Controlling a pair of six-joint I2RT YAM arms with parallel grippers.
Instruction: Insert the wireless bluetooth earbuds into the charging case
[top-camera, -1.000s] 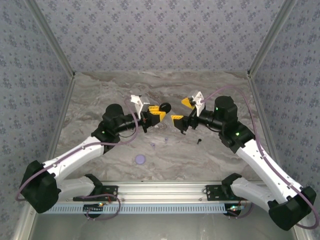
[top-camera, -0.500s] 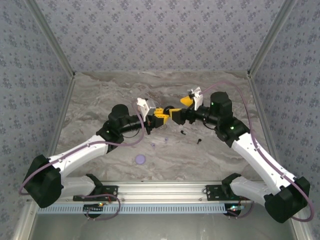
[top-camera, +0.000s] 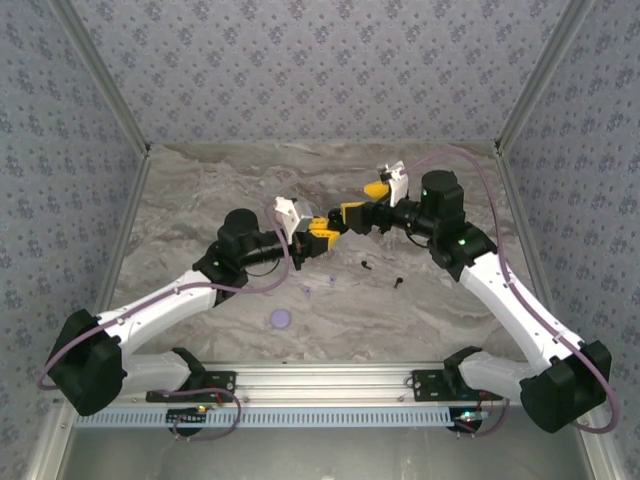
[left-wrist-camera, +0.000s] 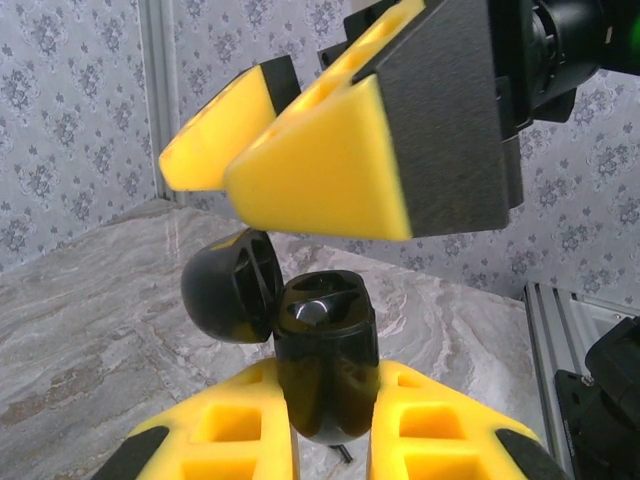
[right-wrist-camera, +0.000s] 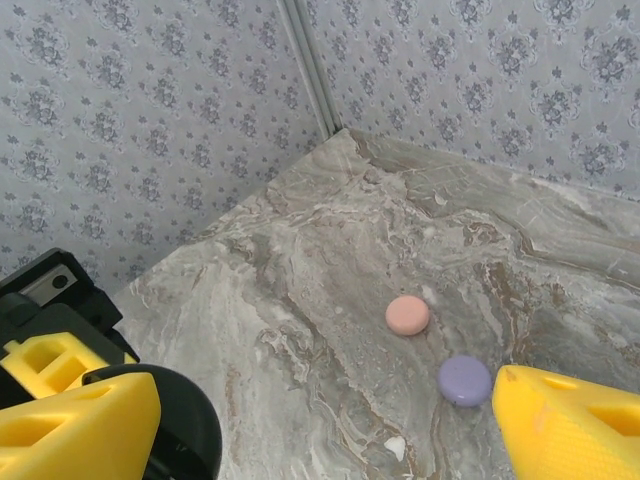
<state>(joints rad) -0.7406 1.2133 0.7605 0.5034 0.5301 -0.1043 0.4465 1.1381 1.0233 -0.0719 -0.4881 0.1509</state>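
My left gripper (top-camera: 320, 229) is shut on the black charging case (left-wrist-camera: 325, 365) and holds it upright above the table's middle. The case's lid (left-wrist-camera: 228, 290) hangs open to the left, and something glints in one socket. The right gripper (top-camera: 362, 202) is open, and its yellow fingers (left-wrist-camera: 330, 170) hover just above the open case, with nothing between them. Two black earbuds (top-camera: 367, 266) (top-camera: 398, 282) lie on the marble below the right gripper. Two tiny lavender earbuds (top-camera: 330, 280) (top-camera: 307, 291) lie under the left gripper.
A lavender disc (top-camera: 281, 319) lies on the marble table (top-camera: 200, 200) toward the near edge. The right wrist view shows a pink disc (right-wrist-camera: 407, 315), a lavender disc (right-wrist-camera: 464, 380) and a small pale piece (right-wrist-camera: 395, 447). Patterned walls close three sides.
The left gripper stayed nearly still with the case. The right gripper moved toward the far edge and now sits over the case's open top. Its jaws stayed wide.
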